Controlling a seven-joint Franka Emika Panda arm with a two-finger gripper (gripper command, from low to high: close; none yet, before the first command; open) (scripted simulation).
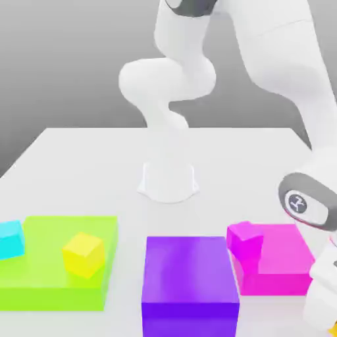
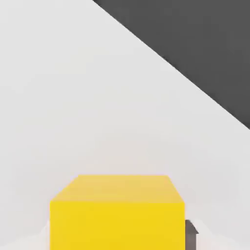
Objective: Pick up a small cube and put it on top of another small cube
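Two jaws clamped shut on the small orange-yellow cube (image 2: 117,212) above the white table (image 2: 73,97)

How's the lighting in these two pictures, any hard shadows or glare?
Exterior view: soft, even light, no glare on the white table, only faint shading beside the purple block. Hand view: the orange-yellow cube is brighter on its top face, with no sharp shadow.
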